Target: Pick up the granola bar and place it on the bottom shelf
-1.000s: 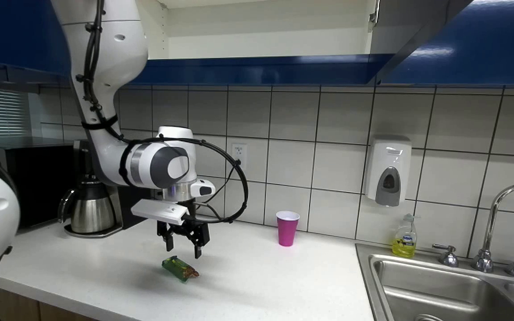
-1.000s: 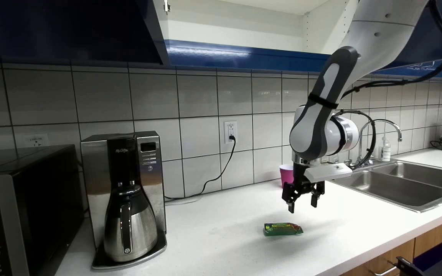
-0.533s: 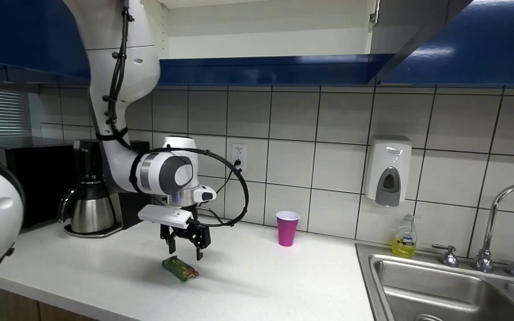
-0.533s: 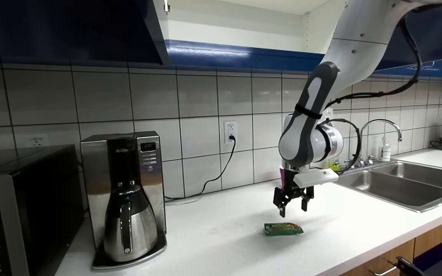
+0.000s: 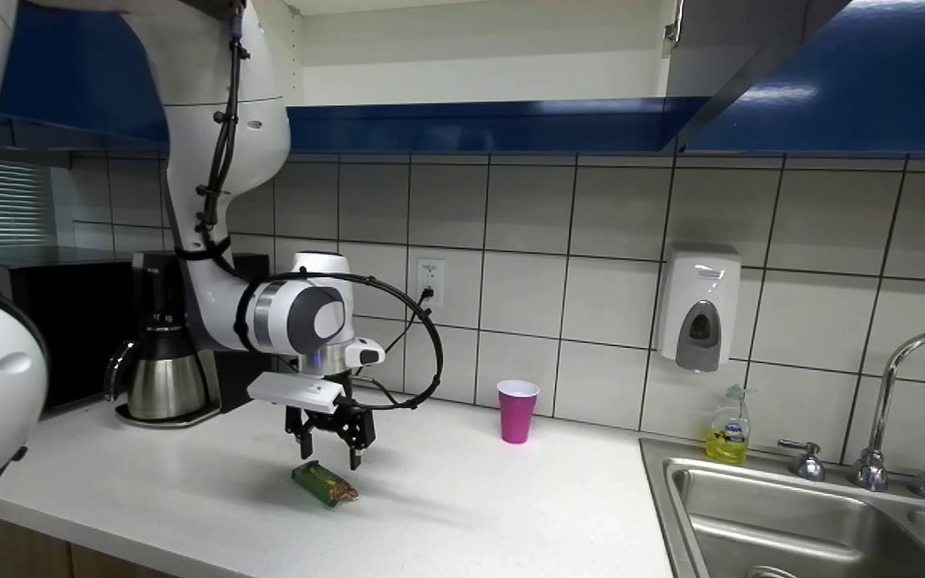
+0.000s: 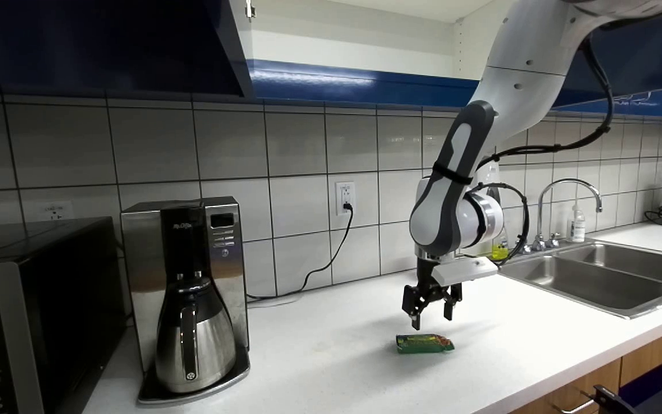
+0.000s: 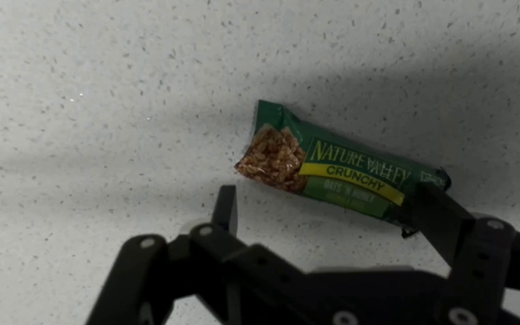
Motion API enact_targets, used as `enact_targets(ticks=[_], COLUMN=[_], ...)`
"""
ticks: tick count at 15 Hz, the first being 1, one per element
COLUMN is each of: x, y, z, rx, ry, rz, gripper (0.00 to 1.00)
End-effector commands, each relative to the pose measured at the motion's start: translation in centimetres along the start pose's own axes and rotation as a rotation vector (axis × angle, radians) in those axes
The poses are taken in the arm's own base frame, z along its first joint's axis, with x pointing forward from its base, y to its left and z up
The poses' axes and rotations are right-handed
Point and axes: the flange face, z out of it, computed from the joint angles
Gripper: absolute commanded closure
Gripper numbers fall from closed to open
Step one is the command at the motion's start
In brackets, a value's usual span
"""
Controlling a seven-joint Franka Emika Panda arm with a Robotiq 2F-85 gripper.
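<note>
One gripper [image 6: 433,318] spread wide, hovering empty just above granola bar [image 6: 424,344] on countertop [image 6: 319,374].

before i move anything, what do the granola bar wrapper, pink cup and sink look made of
Granola bar wrapper: likely thin plastic film, slightly glossy; it puckers at one end and catches highlights.
Pink cup: smooth plastic, probably, though coated paper is possible; solid pink outside, pale inside.
Sink: metal, probably stainless steel, satin finish; grey with soft reflections.
</note>
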Motion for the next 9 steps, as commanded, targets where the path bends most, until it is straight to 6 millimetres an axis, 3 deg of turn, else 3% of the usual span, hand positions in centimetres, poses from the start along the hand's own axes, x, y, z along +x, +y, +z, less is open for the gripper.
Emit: enact_targets(ticks=[1,9], x=[0.03,-0.82], y=[0.03,-0.37], z=[-0.04,-0.19], rx=[0.000,-0.001], ry=[0.000,-0.027], rz=[0.000,-0.082], gripper=[0.00,0.00])
